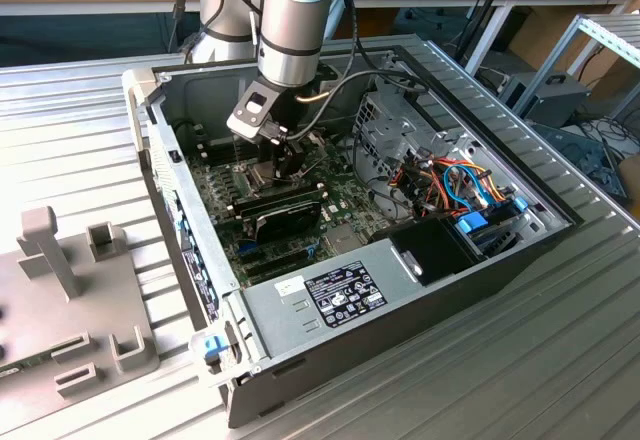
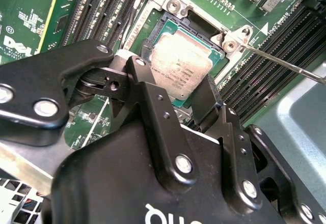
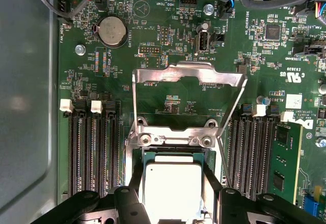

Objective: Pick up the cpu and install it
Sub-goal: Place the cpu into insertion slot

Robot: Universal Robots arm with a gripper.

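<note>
Second wrist view: pincer (image 2: 173,76) straddles the cpu (image 2: 186,61) across two opposite edges. Can't tell whether I'm clenched on it or released; the contact lines are hidden behind my own black links. The cpu lies silvery top up inside the outline of the dark socket (image 2: 153,35), with a green rim showing along one edge. Can't tell if it's fully seated.

The lever (image 2: 285,63), a thin wire rod, stands free just beside the socket.

First wrist view, same picture: cpu (image 3: 172,183) sits between the two sides of the pincer (image 3: 173,196). The socket frame (image 3: 186,74) is hinged open, standing up off its hinge and clear of the cpu. Memory slots (image 3: 91,152) run in banks on both sides of the socket. The coin battery (image 3: 111,31) sits on the motherboard (image 3: 168,104) beyond the frame.

Exterior view: my arm (image 1: 295,10) reaches down, and the pincer (image 1: 285,160) is low inside the open computer case (image 1: 180,190). The case lies on the ribbed metal desk (image 1: 520,360). The power supply (image 1: 330,295) is at the case's near end, with coloured cables (image 1: 450,185) toward the exterior view's right. A grey fixture (image 1: 60,300) sits on the desk at the exterior view's left, well apart from the case.
</note>
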